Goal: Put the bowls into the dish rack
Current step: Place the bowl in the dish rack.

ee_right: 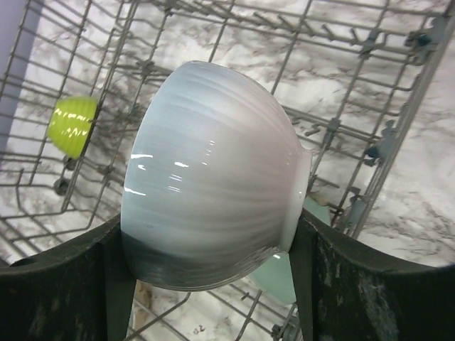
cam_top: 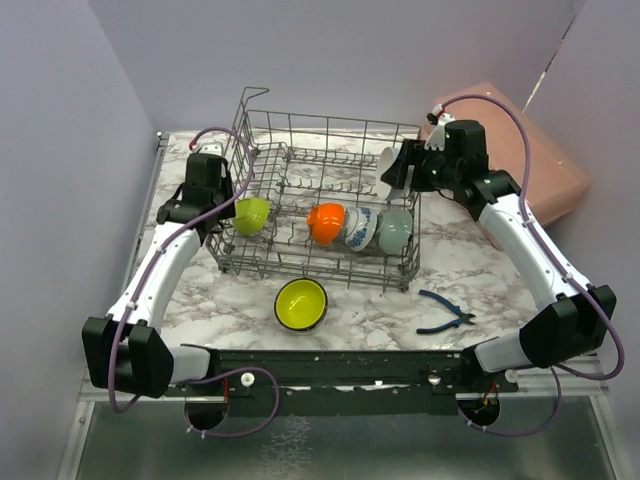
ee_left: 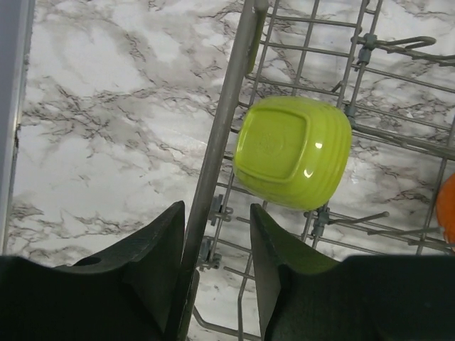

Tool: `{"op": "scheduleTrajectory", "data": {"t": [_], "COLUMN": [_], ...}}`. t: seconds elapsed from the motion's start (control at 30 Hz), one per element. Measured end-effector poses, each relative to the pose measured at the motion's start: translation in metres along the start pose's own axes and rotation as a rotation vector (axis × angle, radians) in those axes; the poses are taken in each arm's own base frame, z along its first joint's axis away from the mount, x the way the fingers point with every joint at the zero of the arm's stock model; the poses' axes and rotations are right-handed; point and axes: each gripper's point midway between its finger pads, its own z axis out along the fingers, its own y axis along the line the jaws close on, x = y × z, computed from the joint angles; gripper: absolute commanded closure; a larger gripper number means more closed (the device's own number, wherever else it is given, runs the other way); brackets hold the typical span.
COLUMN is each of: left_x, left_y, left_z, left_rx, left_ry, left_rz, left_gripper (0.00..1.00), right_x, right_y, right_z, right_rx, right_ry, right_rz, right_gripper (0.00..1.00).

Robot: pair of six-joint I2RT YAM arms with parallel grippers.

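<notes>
Top external view: the dish rack (cam_top: 320,200) sits mid-surface (cam_top: 450,265) with four bowls already between its tines. A lime green bowl (cam_top: 251,215) is at its left end, and an orange bowl (cam_top: 326,222), a blue-patterned bowl (cam_top: 360,228) and a mint green bowl (cam_top: 394,230) run along its front row. A yellow-green bowl (cam_top: 301,304) stands mouth-up on the surface just in front of the rack, untouched.

Over the rack's right rear corner, the right claw (ee_right: 210,227) is clenched across a white bowl (ee_right: 213,156) tipped on its side. The left claw (ee_left: 217,213) is closed on the rack. Its fingers straddle the rack's left rim wire, just beside the lime green bowl.

These bowls look glazed and hard, so probably stiff, fairly light, slick, and liable to chip against the wire. The loose one seems best pinched at its wall, one finger inside the rim and one outside. A hold across the rounded outside could slide.
</notes>
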Motion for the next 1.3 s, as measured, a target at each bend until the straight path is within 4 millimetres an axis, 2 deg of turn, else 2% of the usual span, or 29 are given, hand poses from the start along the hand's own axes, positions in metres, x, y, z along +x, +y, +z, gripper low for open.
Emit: {"op": "scheduleTrajectory", "data": {"t": [0.1,0.23,0.57,0.6,0.63,0.7,0.8,0.87,0.93,0.97,1.13,1.3], "left_x": [0.002,0.005,0.013,0.014,0.014,0.014,0.013,0.013,0.013,0.013,0.006,0.004], "left_y": [-0.008,-0.020,-0.023,-0.023,-0.023,-0.022,-0.022,-0.027,-0.034,-0.035,-0.034,-0.030], "left_z": [-0.005,-0.013,-0.035,-0.036,-0.038,-0.039,-0.040,-0.042,-0.049,-0.050,-0.053,-0.046], "left_rx": [0.053,0.123,0.168,0.171,0.174,0.177,0.182,0.214,0.252,0.259,0.263,0.243], "left_ry": [-0.005,-0.013,-0.077,-0.084,-0.092,-0.105,-0.116,-0.121,-0.132,-0.137,-0.185,-0.229], "left_rz": [-0.050,-0.113,-0.257,-0.267,-0.272,-0.275,-0.267,-0.257,-0.237,-0.232,-0.188,-0.119], "left_gripper": [0.99,0.99,1.00,0.93,0.81,0.63,0.29,0.15,0.05,0.02,0.01,0.01], "right_x": [-0.009,-0.014,-0.003,-0.006,-0.005,-0.007,-0.016,-0.022,-0.026,-0.028,-0.032,-0.025], "right_y": [-0.009,-0.020,-0.046,-0.048,-0.050,-0.053,-0.054,-0.055,-0.056,-0.057,-0.064,-0.076], "right_z": [0.000,0.003,0.020,0.021,0.024,0.028,0.034,0.038,0.042,0.044,0.054,0.058], "right_rx": [0.057,0.118,0.223,0.235,0.242,0.257,0.268,0.272,0.278,0.282,0.314,0.361], "right_ry": [-0.021,-0.026,0.026,0.023,0.028,0.034,0.026,0.019,0.016,0.015,0.019,0.046], "right_rz": [-0.023,-0.041,-0.056,-0.059,-0.059,-0.063,-0.066,-0.068,-0.071,-0.074,-0.084,-0.099], "right_gripper": [1.00,1.00,1.00,1.00,1.00,1.00,1.00,1.00,1.00,1.00,1.00,1.00]}}
